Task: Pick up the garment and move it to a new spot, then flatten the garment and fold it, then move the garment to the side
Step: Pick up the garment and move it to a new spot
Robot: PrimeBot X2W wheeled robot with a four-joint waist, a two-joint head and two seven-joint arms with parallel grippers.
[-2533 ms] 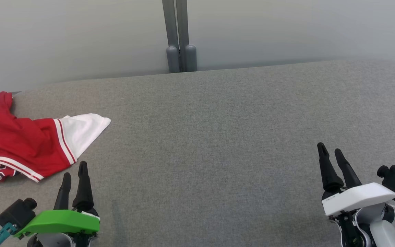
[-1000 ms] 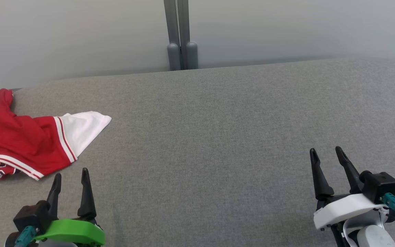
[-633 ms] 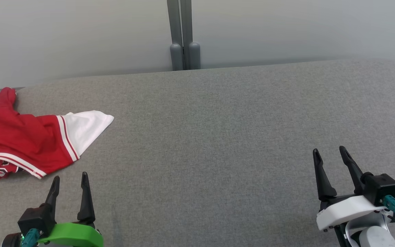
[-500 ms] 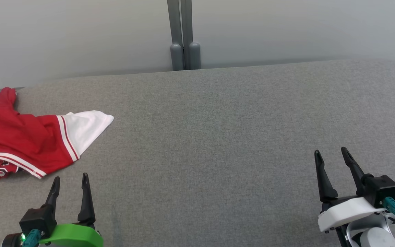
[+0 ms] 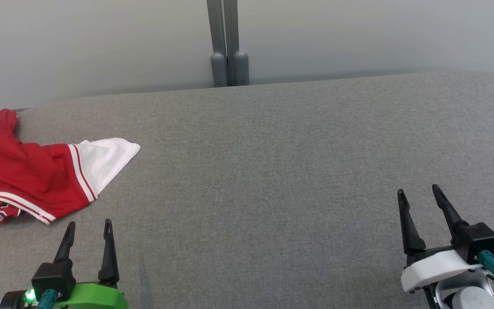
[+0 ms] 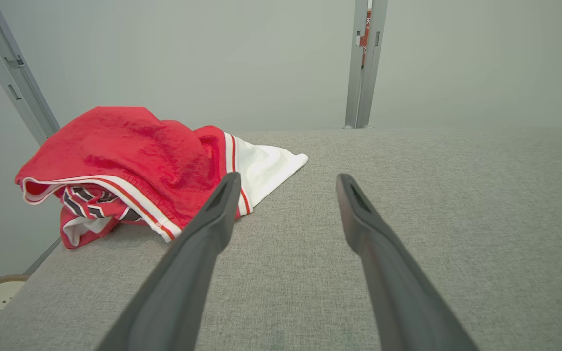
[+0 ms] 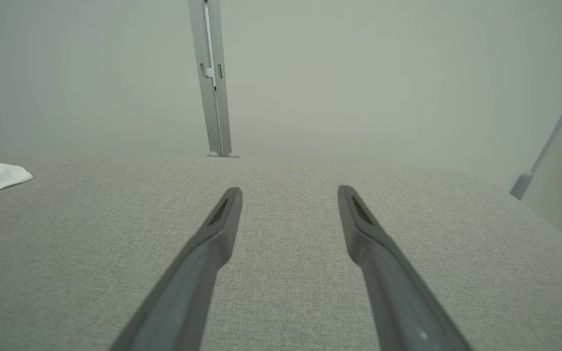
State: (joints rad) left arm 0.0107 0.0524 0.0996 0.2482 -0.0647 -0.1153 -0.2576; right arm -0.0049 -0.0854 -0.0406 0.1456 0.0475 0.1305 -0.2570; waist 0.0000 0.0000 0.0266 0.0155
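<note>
Over on the left end of the table [image 5: 272, 171], the garment [image 5: 28, 180] is lying in a crumpled heap, its long side running left to right and its white tip pointing toward the middle. It is sitting just ahead and left of the left gripper [image 5: 90, 222], not touching it. The right gripper [image 5: 418, 189] is hovering well apart. Both are gaping open, holding nothing. The heap's far-left end may be hanging off the edge.
</note>
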